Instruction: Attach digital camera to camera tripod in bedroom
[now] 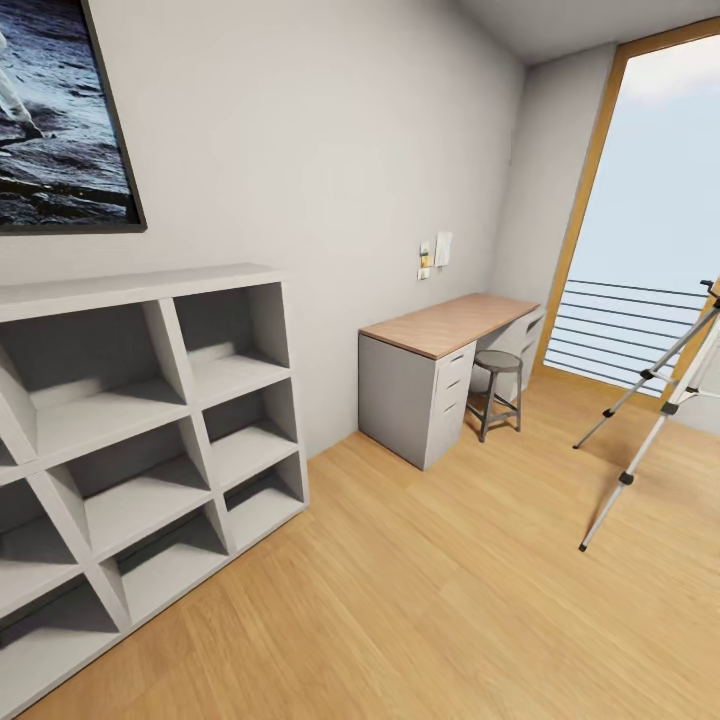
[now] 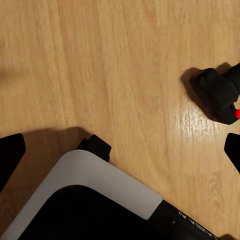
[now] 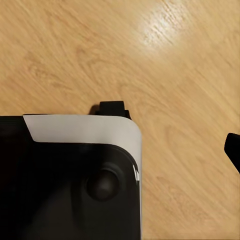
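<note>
Grey shelving (image 1: 140,440) stands nearest; desk (image 1: 450,325) and stool (image 1: 498,392) sit beyond, camera tripod (image 1: 655,400) by the window (image 1: 650,230). Both grippers appear open.

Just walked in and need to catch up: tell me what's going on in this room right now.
The robot is in the bedroom, apparently on its way, handling nothing. The tripod stands on the wood floor by the window, with a desk and stool beside the wall and a shelf unit nearer. In the left wrist view, a small black thing with a red spot, possibly the camera, lies on the floor.
</note>
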`<state>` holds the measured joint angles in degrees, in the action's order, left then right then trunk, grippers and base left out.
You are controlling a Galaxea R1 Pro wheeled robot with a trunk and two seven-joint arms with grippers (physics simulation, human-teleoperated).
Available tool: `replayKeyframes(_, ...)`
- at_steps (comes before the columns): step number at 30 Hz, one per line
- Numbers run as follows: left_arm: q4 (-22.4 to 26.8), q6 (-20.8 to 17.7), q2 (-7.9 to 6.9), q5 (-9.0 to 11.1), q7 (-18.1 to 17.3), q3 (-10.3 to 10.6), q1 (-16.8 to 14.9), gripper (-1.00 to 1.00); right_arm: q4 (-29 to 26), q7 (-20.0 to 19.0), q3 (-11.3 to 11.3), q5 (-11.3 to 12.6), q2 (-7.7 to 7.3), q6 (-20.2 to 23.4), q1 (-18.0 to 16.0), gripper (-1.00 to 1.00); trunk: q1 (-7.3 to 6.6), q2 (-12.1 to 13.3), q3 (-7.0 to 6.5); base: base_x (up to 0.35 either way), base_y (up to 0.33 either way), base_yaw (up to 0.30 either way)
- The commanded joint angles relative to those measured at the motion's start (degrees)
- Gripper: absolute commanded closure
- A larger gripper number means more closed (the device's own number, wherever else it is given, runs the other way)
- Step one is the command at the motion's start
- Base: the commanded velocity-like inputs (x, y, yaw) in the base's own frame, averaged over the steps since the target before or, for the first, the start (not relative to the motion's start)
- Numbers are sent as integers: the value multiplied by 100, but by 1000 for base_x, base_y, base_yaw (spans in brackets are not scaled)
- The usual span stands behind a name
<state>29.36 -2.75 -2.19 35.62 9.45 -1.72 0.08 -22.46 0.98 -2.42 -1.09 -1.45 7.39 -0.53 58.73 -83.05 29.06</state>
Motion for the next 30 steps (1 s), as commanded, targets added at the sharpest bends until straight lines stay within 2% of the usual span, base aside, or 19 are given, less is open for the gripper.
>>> replayKeyframes(1, 18, -30, 2, 42, 22, -2, 1, -100, -13, 8, -12, -12, 3, 36, 0, -100, 0, -3, 6, 0, 0, 0)
replayKeyframes(4, 44, -33, 8, 28, 22, 10, 1, -100, -15, -2, 3, -19, 8, 43, 0, -100, 0, -3, 6, 0, 0, 0)
replayKeyframes(7, 281, -110, 18, -52, 22, 96, 1, -100, -59, -15, -2, -127, 6, 55, 0, -100, 0, -3, 6, 0, 0, 0)
replayKeyframes(10, 700, -471, 4, -193, 22, 175, -1, -100, -180, -17, -20, -218, -25, 113, -49, -100, 0, -3, 6, 0, 0, 0)
replayKeyframes(12, 1083, -920, -5, -320, 22, 205, -2, -100, -344, -21, -27, -245, -52, 224, -192, -100, 0, -3, 6, 0, 0, 0)
replayKeyframes(15, 1803, -1823, -19, -506, 37, 227, -1, -100, -572, -32, -35, -239, -65, 577, -557, -100, 0, -3, 6, 0, 0, 0)
replayKeyframes(17, 2308, -2444, -30, -603, 44, 229, -9, -100, -669, -43, -45, -234, -66, 931, -825, -100, 0, -3, 6, 0, 0, 0)
replayKeyframes(18, 2545, -2740, -34, -639, 48, 230, -14, -100, -739, -50, -55, -232, -64, 1311, -1080, -100, 0, -3, 6, 0, 0, 0)
replayKeyframes(19, 2956, -3254, -41, -688, 71, 231, -30, -100, -776, -53, -61, -230, -61, 1488, -1200, -100, 0, -3, 6, 0, 0, 0)
replayKeyframes(20, 3393, -3932, -46, -730, 191, 230, -273, -100, -895, -59, -74, -227, -55, 1961, -1693, -100, 0, -3, 6, 0, 0, 0)
replayKeyframes(24, 3395, -4267, -39, -711, 364, 228, -896, -100, -982, -67, -80, -220, -48, 2204, -2216, -100, 0, -3, 6, 0, 0, 0)
replayKeyframes(25, 3163, -4358, -33, -698, 435, 226, -1256, -100, -1028, -74, -83, -217, -45, 2292, -2456, -100, 0, -3, 6, 0, 0, 0)
replayKeyframes(29, 2365, -4422, 6, -686, 513, 225, -2004, -100, -1255, -83, -88, -187, -40, 2578, -2768, -100, 0, -3, 6, 0, 0, 0)
replayKeyframes(30, 1948, -4415, 54, -689, 532, 225, -2344, -100, -1485, -85, -90, -119, -32, 2781, -2847, -100, 0, -3, 6, 0, 0, 0)
